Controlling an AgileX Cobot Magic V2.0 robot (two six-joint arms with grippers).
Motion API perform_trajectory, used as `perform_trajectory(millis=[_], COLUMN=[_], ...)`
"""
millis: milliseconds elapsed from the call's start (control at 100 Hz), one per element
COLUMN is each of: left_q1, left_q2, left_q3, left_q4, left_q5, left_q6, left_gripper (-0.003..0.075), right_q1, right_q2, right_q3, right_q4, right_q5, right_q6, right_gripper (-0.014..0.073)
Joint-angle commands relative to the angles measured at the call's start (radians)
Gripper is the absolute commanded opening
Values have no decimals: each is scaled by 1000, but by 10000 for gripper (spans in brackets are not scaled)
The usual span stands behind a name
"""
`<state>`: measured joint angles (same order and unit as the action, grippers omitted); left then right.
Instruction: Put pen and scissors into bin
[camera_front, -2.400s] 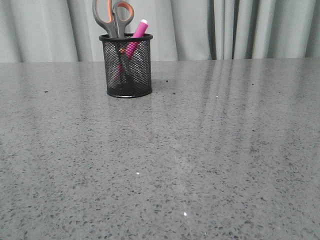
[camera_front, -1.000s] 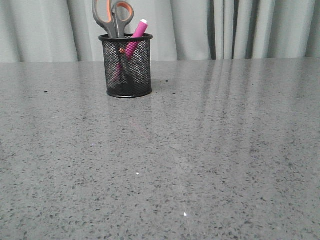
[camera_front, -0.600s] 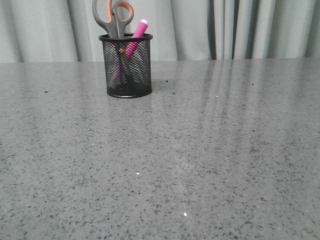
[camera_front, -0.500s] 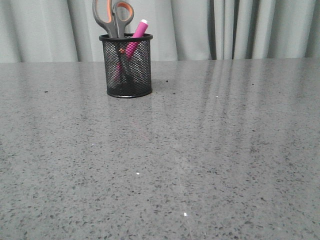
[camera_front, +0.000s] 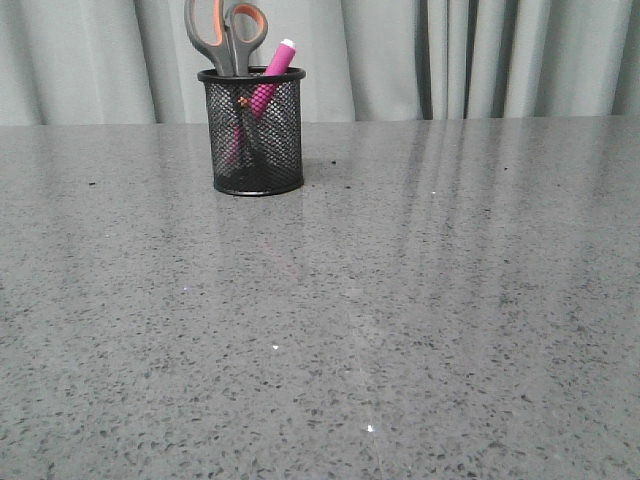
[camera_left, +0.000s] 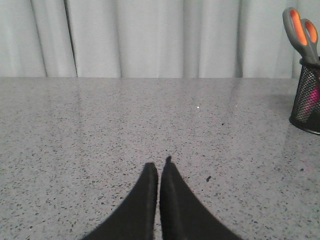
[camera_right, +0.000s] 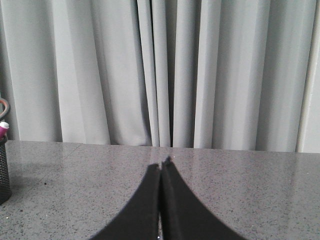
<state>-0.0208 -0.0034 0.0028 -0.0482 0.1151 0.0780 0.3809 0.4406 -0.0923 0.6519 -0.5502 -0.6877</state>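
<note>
One bin (camera_front: 251, 130), one scissors (camera_front: 225, 35), apparently one pen (camera_front: 272, 68).

We're looking at soft, even light here, bright but flat, no hard shadows anywhere. The polished counter (camera_front: 420, 300) throws back pale vertical streaks from the curtain (camera_front: 480, 60) on the far right, and we catch a few pinpoint glints near us. The bin (camera_front: 252, 130) casts only a faint smudge at its base. Focus holds well in the front view; both wrist views show their pincer tips as featureless black shapes.
</note>
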Motion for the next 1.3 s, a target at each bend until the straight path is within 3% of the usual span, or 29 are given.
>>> perform_trajectory(millis=[0,200,340,400,480,570,680,840,1290], left_q1=[2,2,2,2,2,2,2,2,2], left_q2=[-32,-32,-32,-32,-32,-32,-32,-32,-32], left_q3=[43,43,43,43,43,43,43,43,43], left_q4=[-5,-5,-5,-5,-5,-5,-5,-5,-5], left_q5=[-70,-70,-70,-70,-70,-70,-71,-74,-74], left_q6=[-10,-10,-10,-10,-10,-10,-10,-10,-10], left_gripper=[-19,-19,-19,-19,-19,-19,-19,-19,-19], right_q1=[-12,-151,-287,-337,-359,-362,-364,-364,-364], right_q2=[-10,-105,-204,-248,-303,-379,-477,-472,-472], right_q3=[-23,-11,37,59,82,119,116,116,116], right_q4=[-28,-178,-435,-551,-662,-663,-663,-680,-682], right_q5=[-38,93,238,369,459,464,589,626,608], right_q6=[-9,69,340,488,609,612,612,612,612], right_gripper=[-73,-73,-73,-73,-73,-73,-73,-73,-73])
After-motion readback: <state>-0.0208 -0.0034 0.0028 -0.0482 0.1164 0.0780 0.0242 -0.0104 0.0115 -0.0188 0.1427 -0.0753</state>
